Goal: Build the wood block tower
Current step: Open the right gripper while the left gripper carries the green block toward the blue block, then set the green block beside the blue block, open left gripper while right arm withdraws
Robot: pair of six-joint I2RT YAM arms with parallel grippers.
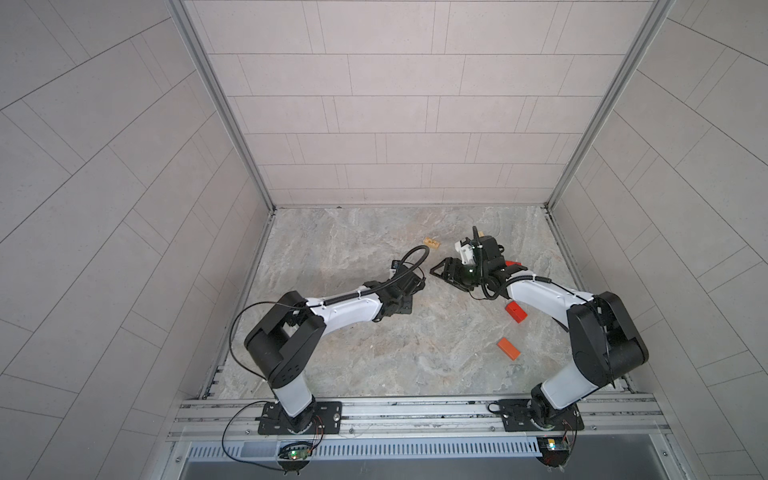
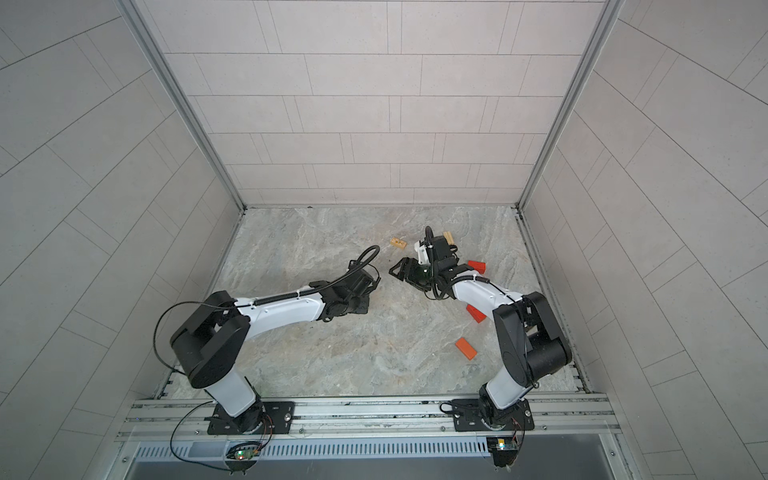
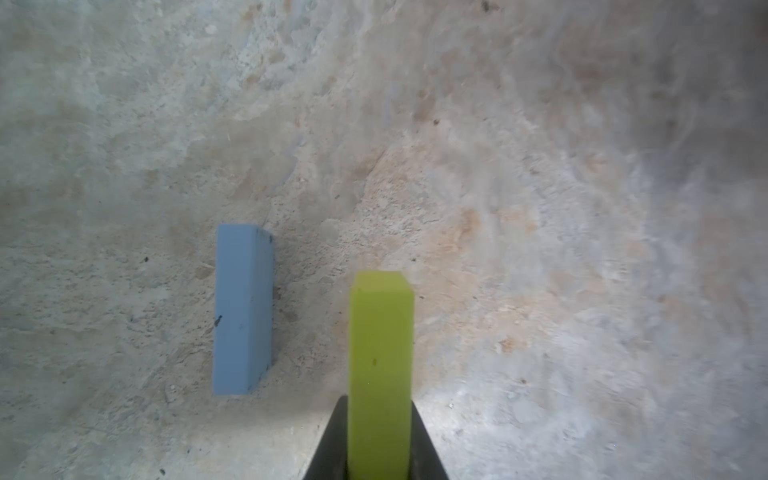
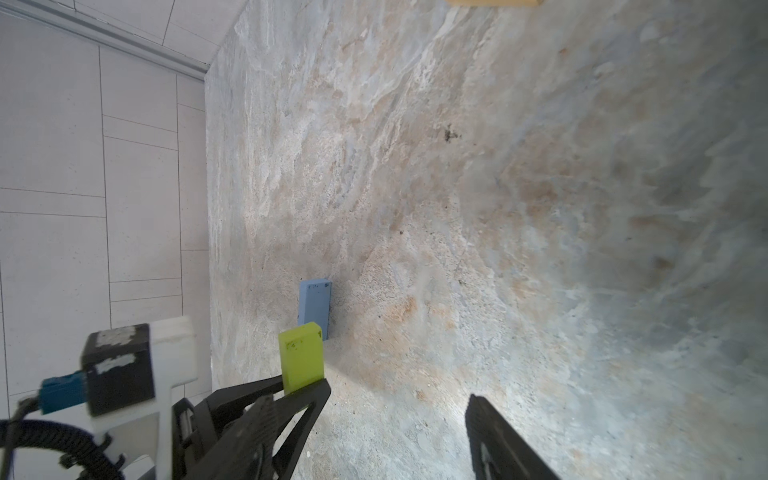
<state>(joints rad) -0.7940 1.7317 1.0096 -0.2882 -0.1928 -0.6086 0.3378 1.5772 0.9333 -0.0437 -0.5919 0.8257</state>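
Left gripper (image 3: 378,400) is clamped on a lime green block (image 3: 380,332), holding it over the desk (image 1: 374,357). The block sits alongside a light blue block (image 3: 243,309) but does not touch it. The blue one lies flat on the desk, alone.

Right gripper (image 4: 399,390) waits close by, its jaws apart with nothing between them.

No tower stands yet, as no block rests on another. In both top views two tan blocks (image 1: 431,244), two red blocks (image 1: 515,312) and an orange block (image 1: 509,348) lie scattered, well apart.

The build looks barely begun. The blue piece is probably the first of the base layer and the green the next. Every upper layer remains to be laid.
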